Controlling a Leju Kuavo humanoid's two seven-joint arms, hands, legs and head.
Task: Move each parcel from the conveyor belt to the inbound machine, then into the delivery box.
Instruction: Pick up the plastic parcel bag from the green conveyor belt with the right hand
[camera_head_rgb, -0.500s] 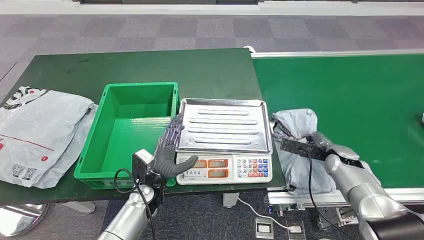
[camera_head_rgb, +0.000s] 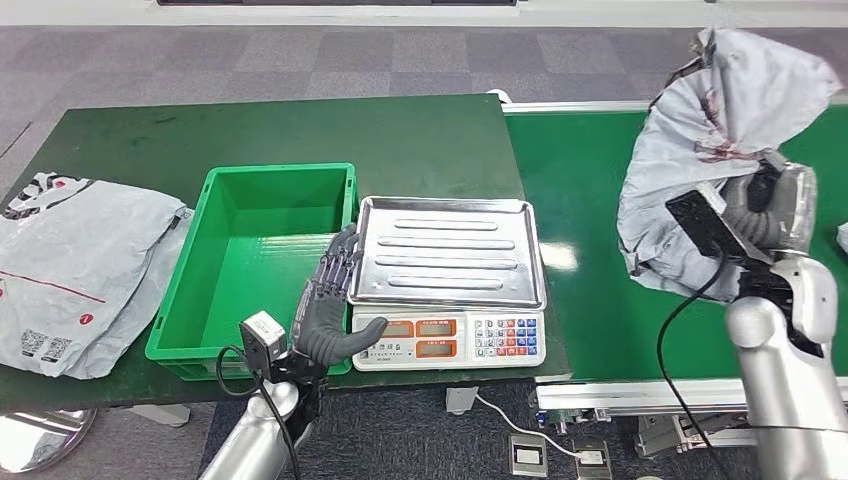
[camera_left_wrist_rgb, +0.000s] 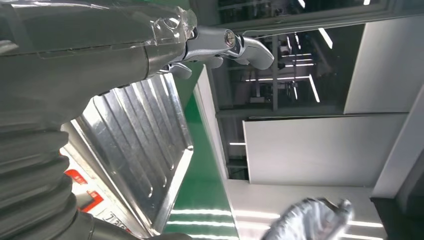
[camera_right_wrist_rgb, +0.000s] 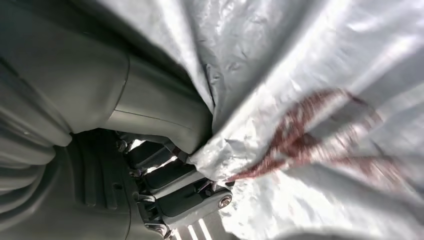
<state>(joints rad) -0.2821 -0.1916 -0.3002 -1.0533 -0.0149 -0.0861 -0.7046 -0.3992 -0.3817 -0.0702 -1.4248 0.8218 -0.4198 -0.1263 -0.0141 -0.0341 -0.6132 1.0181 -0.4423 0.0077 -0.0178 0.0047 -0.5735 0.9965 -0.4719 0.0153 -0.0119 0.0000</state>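
1. Right hand (camera_head_rgb: 765, 205): raised above the green conveyor belt (camera_head_rgb: 600, 200), its fingers closed on a grey plastic parcel (camera_head_rgb: 715, 130), which hangs clear of the belt. In the right wrist view the thumb and dark fingers (camera_right_wrist_rgb: 175, 185) pinch the crumpled grey film (camera_right_wrist_rgb: 310, 90), which bears a red print.
2. Left hand (camera_head_rgb: 328, 300): fingers extended and slightly spread, holding nothing, held up with the fingers pointing upward, in front of where the left edge of the scale meets the green crate.
3. Scale (camera_head_rgb: 450, 265): a steel weighing tray above a keypad and orange displays, standing on the dark green table (camera_head_rgb: 250, 130) just beside the belt.
4. Green crate (camera_head_rgb: 200, 290): an open plastic bin touching the scale's left side.
5. Flat grey parcels (camera_head_rgb: 75, 270): lying at the table's left end, beside the crate.
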